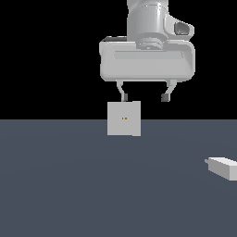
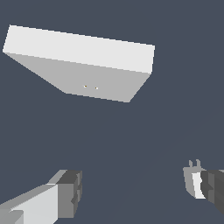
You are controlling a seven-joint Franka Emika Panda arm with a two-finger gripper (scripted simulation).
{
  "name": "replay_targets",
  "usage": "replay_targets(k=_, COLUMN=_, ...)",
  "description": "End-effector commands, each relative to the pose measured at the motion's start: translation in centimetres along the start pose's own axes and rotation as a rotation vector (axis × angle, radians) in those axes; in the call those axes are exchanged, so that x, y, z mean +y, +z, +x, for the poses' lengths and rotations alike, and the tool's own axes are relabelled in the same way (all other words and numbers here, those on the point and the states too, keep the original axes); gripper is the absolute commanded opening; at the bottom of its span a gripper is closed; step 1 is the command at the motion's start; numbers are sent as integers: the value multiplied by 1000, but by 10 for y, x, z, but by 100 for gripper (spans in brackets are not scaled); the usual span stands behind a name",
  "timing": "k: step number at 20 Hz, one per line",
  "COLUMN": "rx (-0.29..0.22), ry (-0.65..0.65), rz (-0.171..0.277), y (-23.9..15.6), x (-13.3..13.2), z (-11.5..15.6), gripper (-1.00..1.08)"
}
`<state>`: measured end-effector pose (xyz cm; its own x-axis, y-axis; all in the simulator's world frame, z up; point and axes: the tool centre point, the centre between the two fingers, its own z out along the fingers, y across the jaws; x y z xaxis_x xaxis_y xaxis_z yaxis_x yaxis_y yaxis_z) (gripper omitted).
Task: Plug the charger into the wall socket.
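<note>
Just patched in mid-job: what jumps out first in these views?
The big pale gripper hangs open and empty high in the exterior view, above the dark floor. Just below it the wall socket stands upright, two yellowish dots on its face. The charger lies apart on the floor at the exterior view's right edge, prong toward the socket's side.
</note>
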<state>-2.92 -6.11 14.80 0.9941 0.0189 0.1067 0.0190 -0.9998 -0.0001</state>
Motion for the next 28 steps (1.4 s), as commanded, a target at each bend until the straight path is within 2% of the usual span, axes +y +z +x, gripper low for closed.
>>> replay_targets(k=1, rx=15, ry=-10, rz=0, y=9, x=16, z=-11, gripper=100)
replay_targets(k=15, rx=92, ry=-62, rz=6, y=58, x=98, z=-57, gripper=100)
replay_targets(k=22, rx=113, ry=-77, rz=11, y=73, x=120, z=-67, gripper=100)
replay_targets(k=28, rx=121, ry=-83, rz=14, y=78, x=129, z=-70, gripper=100)
